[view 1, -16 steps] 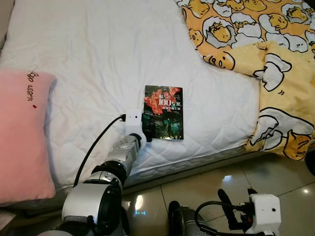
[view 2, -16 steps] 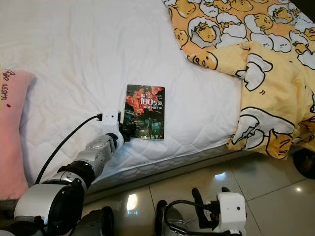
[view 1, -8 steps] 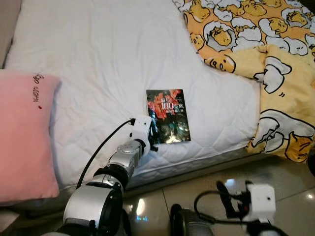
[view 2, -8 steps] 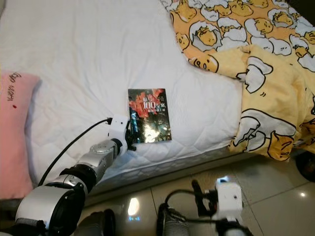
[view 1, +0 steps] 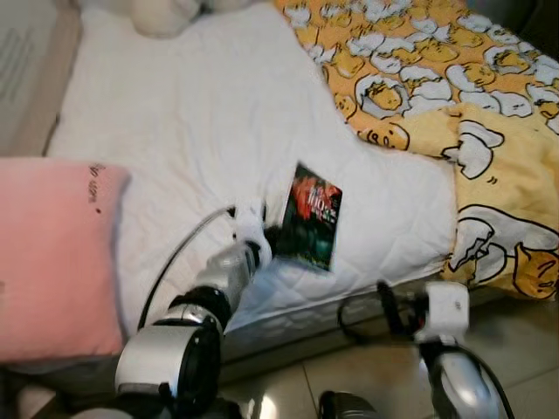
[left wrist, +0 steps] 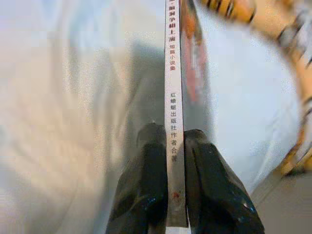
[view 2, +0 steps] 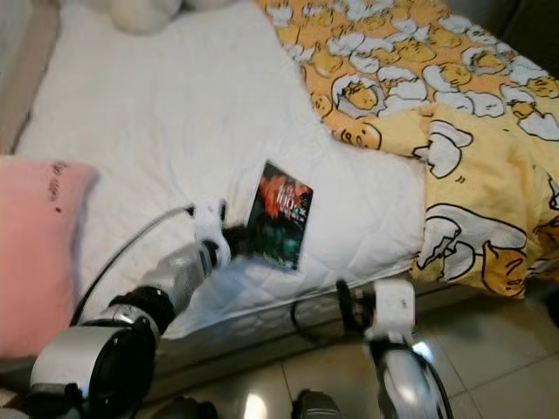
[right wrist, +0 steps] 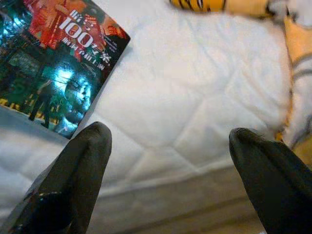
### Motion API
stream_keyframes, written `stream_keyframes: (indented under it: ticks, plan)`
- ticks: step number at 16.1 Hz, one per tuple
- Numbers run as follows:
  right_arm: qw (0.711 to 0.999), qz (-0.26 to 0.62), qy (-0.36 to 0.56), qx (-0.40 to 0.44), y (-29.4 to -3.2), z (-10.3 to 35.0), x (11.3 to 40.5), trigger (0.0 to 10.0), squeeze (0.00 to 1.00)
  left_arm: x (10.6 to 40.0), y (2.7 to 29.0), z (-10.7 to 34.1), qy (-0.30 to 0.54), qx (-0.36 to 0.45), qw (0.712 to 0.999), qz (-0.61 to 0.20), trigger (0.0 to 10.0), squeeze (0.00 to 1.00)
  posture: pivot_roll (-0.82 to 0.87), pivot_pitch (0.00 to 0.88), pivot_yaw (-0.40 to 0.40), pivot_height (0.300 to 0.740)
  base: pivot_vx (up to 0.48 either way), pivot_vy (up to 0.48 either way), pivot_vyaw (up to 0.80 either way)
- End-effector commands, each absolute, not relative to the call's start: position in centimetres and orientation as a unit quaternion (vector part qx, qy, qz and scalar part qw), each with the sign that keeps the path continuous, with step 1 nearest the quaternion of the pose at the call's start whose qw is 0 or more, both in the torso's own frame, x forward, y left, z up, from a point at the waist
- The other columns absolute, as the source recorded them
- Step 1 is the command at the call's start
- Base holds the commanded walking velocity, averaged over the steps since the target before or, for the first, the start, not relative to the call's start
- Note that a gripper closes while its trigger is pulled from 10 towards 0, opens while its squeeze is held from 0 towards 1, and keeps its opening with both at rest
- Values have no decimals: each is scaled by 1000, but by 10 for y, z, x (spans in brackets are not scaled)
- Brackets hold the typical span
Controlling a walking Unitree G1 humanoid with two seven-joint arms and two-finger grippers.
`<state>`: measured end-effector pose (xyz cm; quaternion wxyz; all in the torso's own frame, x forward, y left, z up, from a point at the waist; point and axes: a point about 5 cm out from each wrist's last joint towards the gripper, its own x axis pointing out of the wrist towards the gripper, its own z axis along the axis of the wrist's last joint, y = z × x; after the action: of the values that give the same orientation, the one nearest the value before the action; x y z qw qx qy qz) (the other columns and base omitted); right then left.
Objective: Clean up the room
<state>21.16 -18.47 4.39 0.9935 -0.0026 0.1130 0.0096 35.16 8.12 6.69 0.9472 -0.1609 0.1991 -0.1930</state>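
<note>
The book [view 1: 312, 216], with its dark cover of red and teal, serves as the landmark: it is tilted up off the white mattress [view 1: 192, 113], its left edge raised, near the mattress's front edge. The left arm reaches forward from the shoulder, bent at the elbow and angled up over the bed's front edge, so that the left gripper [view 1: 266, 240] meets the book at its left edge, the spine. In the left wrist view the two black fingers [left wrist: 146, 190] pinch the book's white spine between them, one on each side, the printed spine running straight away from the gripper [left wrist: 174, 195].

The right arm is raised in front of the bed, below and to the right of the book, with the right gripper [view 1: 393, 307] near the mattress's front edge. Its fingers [right wrist: 80, 170] are spread wide apart and touch nothing.

Left of the book lies a pink pillow [view 1: 52, 253]. Right of the book, a yellow quilt [view 1: 454, 113] with a cartoon print covers the bed and hangs over its front corner.
</note>
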Motion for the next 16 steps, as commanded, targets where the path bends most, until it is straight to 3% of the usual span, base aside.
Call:
stream_keyframes:
  ticks: [1, 4, 7, 9, 10, 11, 14, 16]
  plan:
    - [994, -2, 109, 3, -189, 44, 216, 10000, 0, 364, 89, 90, 134, -171, 957, -191, 0, 0, -96, 0, 41, 740, 0, 0, 0]
    - [998, 3, 61, 16, -184, 62, 241, 10000, 0, 364, 95, 122, 26, -119, 970, -210, 0, 0, -28, 0, 49, 740, 0, 0, 0]
    - [999, -1, 30, 27, -184, 76, 255, 10000, 0, 345, 126, 125, -23, -73, 989, -129, 0, 0, 2, 0, 41, 740, 0, 0, 0]
    - [999, -19, 15, 42, -186, 83, 255, 10000, 0, 328, 138, 131, -58, -19, 991, -121, 0, 0, 25, 0, 28, 740, 0, 0, 0]
    - [999, -33, 3, 39, -190, 89, 249, 10000, 0, 314, 147, 132, -76, 20, 991, -112, 3294, 0, 36, 0, 15, 740, 0, 0, 0]
    - [999, -40, -14, 7, -193, 94, 243, 10000, 0, 302, 155, 127, -75, 52, 991, -97, 10000, 0, 41, 0, 7, 740, 0, 0, 0]
    - [997, -41, -44, -41, -197, 100, 243, 10000, 0, 299, 158, 124, -77, 55, 993, -68, 10000, 0, 44, 0, -8, 740, 0, 0, 0]
    - [998, -21, -56, -4, -194, 100, 247, 10000, 0, 299, 155, 136, -87, 68, 993, -40, 10000, 0, 64, 0, -28, 740, 0, 0, 0]
